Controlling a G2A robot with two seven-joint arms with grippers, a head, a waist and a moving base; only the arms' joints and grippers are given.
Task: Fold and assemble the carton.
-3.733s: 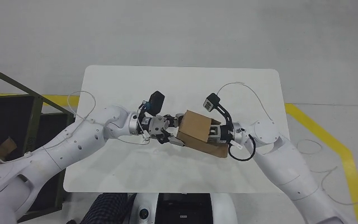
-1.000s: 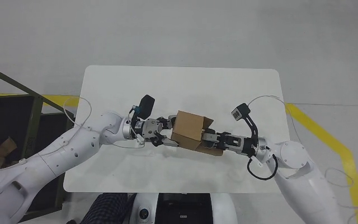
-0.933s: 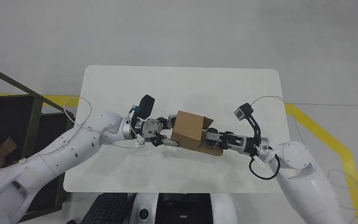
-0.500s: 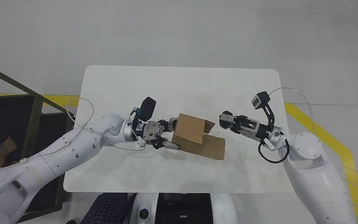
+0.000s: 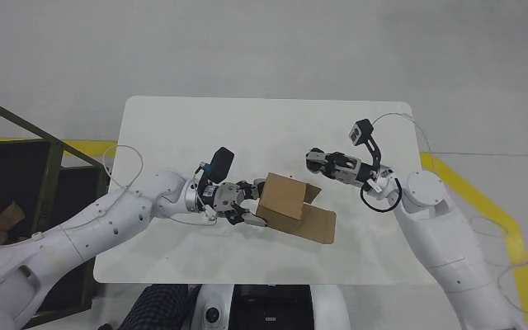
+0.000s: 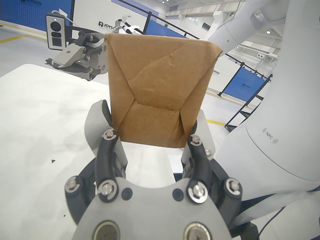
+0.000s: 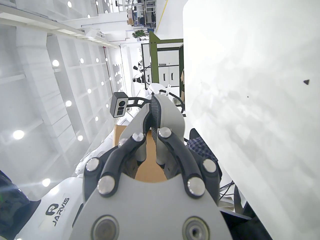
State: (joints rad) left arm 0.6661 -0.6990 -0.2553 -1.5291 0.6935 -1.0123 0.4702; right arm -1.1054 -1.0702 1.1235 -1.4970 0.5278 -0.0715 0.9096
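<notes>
A brown cardboard carton is held well above the white table, near its front middle. My left gripper is shut on its closed, folded end, one finger on each side. That end shows interlocked flaps. At the carton's other end a long flap lies open and flat toward the table's front. My right gripper hovers a little beyond the carton, shut with nothing between its pads. The left wrist view shows the right gripper behind the carton.
The table's far half and both side parts are bare white surface. A dark green frame stands off the table's left side. A yellow floor line runs past the right edge.
My right gripper has drawn back from the carton's open end and moved toward the far side of the table. The carton shifted slightly right in the left gripper, its long flap now lying open.
</notes>
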